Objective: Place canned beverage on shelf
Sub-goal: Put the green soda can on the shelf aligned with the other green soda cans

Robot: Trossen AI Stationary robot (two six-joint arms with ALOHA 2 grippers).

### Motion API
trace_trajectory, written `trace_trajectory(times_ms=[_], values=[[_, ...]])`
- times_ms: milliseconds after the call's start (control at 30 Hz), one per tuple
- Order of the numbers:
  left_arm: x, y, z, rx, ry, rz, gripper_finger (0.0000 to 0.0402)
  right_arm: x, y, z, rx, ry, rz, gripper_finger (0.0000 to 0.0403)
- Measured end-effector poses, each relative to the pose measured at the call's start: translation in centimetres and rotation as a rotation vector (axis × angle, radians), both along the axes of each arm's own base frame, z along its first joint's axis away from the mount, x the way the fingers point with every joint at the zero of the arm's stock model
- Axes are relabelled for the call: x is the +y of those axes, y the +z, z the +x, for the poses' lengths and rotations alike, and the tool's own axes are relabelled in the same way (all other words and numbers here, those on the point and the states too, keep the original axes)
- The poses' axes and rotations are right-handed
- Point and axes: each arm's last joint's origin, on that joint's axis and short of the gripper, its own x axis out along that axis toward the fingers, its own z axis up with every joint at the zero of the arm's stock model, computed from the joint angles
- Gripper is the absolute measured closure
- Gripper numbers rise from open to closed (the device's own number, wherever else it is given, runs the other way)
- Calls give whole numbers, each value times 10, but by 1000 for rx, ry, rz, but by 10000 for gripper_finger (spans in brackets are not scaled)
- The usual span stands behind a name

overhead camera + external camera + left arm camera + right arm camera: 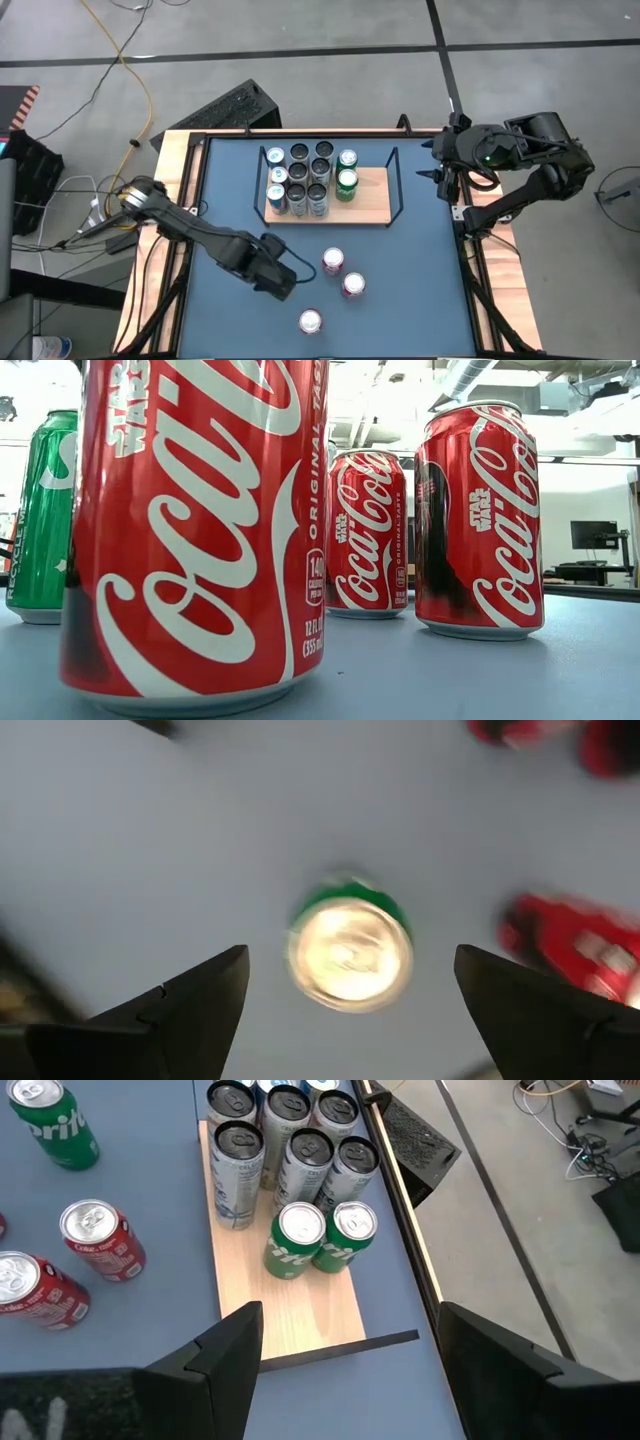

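Four loose cans stood on the blue table point(420, 300), off the shelf point(370, 205): you had a green can point(350, 955) directly under the left gripper point(350, 995), whose fingers were spread wide on either side of it without touching. Three red cans sat just to the right of that green one: one point(333, 261) nearest the shelf, one point(353, 285) a little farther, one point(311, 321) farthest. On the shelf itself, a cluster of silver cans point(290, 1150) filled one end, with two green cans point(318, 1238) touching beside them; the other end of the board was bare wood. Your right gripper point(345, 1350) hung past that bare end, fingers apart, holding nothing.
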Motion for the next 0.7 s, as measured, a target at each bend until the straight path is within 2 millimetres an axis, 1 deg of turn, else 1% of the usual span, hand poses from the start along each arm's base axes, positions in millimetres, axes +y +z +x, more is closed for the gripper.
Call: trace_trajectory(times_ms=[100, 167, 333, 533, 700], values=[[-3, 7, 7, 67, 36, 82, 63, 1, 0, 0, 2, 18, 21, 121], [-6, 7, 14, 82, 62, 90, 63, 1, 0, 0, 3, 24, 28, 121], [-13, -4, 25, 95, 92, 51, 63, 1, 0, 0, 4, 30, 35, 121], [-15, -11, 26, 143, 142, 34, 63, 1, 0, 0, 4, 30, 36, 121], [-15, -14, 24, 179, 122, 23, 63, 1, 0, 0, 4, 30, 36, 121]])
